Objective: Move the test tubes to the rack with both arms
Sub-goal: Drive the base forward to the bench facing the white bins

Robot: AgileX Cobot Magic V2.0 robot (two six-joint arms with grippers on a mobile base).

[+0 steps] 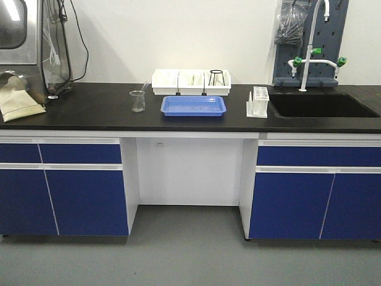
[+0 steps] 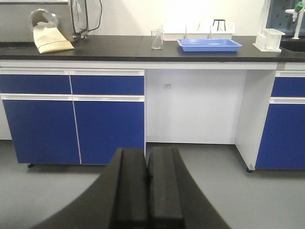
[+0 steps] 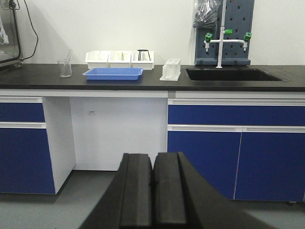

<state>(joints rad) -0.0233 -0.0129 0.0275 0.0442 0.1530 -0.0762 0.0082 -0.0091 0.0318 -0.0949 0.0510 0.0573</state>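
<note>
A white test tube rack (image 1: 258, 102) stands on the black counter next to the sink; it also shows in the left wrist view (image 2: 269, 39) and the right wrist view (image 3: 171, 69). A glass beaker (image 1: 138, 100) holds thin glass tubes; it shows too in the left wrist view (image 2: 157, 39) and the right wrist view (image 3: 64, 67). My left gripper (image 2: 147, 153) is shut and empty, at about counter height, far from the counter. My right gripper (image 3: 153, 157) is shut and empty, likewise at about that height and far back. Neither gripper shows in the front view.
A blue tray (image 1: 193, 105) lies mid-counter, with white bins (image 1: 190, 81) behind it. The sink (image 1: 321, 106) with a tap (image 1: 309, 56) is at the right. A steel cabinet (image 1: 27, 42) and a cloth bag (image 1: 19, 102) are at the left. Blue cupboards (image 1: 83, 190) flank a knee gap.
</note>
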